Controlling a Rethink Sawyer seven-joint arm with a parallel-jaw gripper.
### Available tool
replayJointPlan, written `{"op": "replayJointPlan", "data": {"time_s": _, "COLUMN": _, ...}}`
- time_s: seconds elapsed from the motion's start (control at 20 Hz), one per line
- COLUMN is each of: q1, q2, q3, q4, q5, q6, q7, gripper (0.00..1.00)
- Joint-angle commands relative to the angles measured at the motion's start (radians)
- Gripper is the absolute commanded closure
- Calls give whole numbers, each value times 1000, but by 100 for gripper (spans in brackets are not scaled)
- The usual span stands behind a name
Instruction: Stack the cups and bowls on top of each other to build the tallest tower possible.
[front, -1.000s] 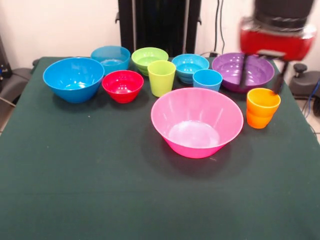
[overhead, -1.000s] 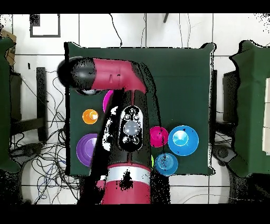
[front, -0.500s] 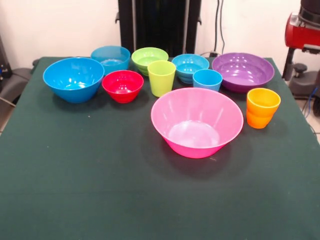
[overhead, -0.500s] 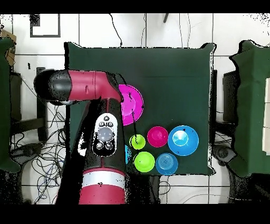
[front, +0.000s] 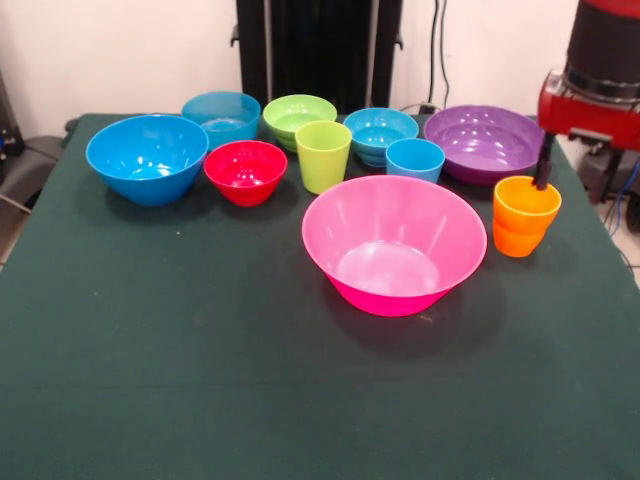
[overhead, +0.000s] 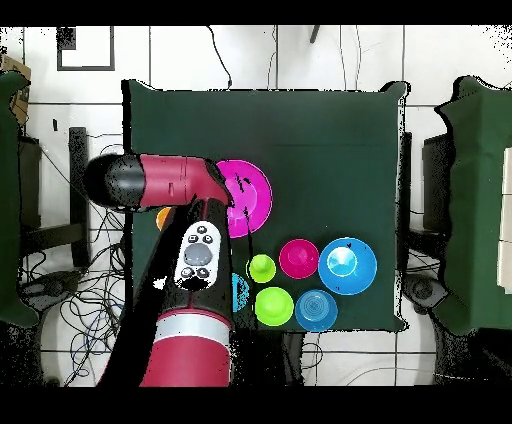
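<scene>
Gripper (front: 543, 172) over orange cup (front: 525, 214), one finger at rim, opening unclear; centre on rim before closing, avoid purple bowl (front: 487, 142).

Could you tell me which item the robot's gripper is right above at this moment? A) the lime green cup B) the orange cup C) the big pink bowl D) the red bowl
B: in the front view the gripper hangs at the rim of the orange cup, far from the others.
</scene>
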Motion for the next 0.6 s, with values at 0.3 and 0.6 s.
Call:
{"op": "replayJointPlan", "data": {"time_s": 0.3, "q1": 74, "q2": 144, "q3": -9, "q4": 25, "q5": 51, "q6": -1, "q7": 262, "gripper": 0}}
{"op": "replayJointPlan", "data": {"time_s": 0.6, "q1": 105, "q2": 177, "q3": -35, "q4": -20, "q5": 78, "q6": 24, "q7": 285, "gripper": 0}}
